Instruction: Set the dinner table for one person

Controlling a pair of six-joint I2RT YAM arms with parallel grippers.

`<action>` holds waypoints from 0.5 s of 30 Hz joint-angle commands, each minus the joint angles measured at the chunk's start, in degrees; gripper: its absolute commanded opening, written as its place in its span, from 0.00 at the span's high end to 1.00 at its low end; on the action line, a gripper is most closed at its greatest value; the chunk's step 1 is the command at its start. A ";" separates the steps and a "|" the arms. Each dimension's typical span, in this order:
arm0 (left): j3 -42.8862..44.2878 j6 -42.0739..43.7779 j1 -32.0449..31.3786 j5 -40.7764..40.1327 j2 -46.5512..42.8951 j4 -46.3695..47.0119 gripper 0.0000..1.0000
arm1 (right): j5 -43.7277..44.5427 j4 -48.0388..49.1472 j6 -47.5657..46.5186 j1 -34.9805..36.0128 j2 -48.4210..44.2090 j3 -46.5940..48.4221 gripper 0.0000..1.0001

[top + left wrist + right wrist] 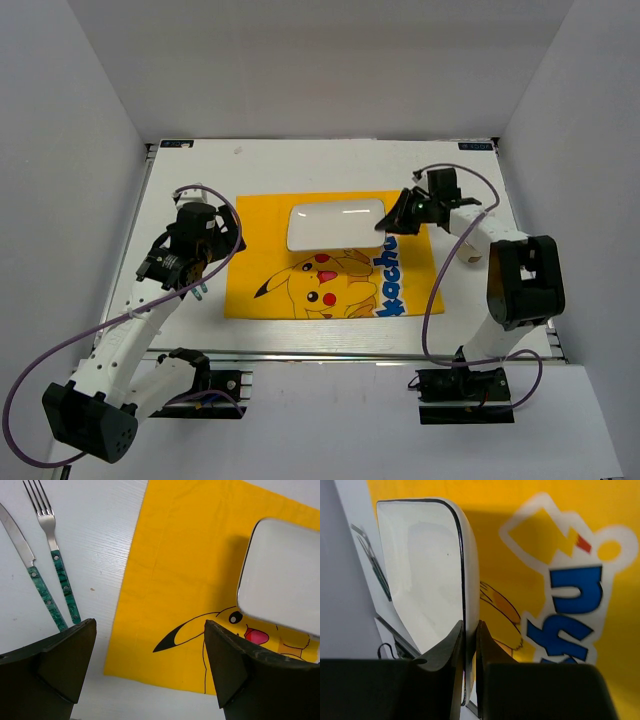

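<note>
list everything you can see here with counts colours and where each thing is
dinner table: 1, white with faint wood grain, under everything
placemat: 1, yellow with a Pikachu print, middle of the table
plate: 1, white, rectangular, over the placemat's far part
fork: 1, steel with a green handle, on bare table left of the placemat
knife: 1, steel with a green handle, beside the fork, farther from the placemat
left arm: 1, white with black joints, near left
right arm: 1, white with black joints, near right
left gripper: 1, black fingers, open, above the placemat's left edge
right gripper: 1, black fingers, shut on the plate's rim
</note>
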 commanded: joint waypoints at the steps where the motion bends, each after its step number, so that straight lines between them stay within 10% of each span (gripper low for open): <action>1: -0.46 -0.32 0.26 -0.86 0.10 -0.25 0.02 | -8.74 14.69 1.60 -1.01 -7.86 -2.99 1.00; 15: -0.55 1.08 0.26 0.90 0.55 0.54 0.02 | -11.73 26.82 2.48 -0.92 -6.38 -12.94 1.00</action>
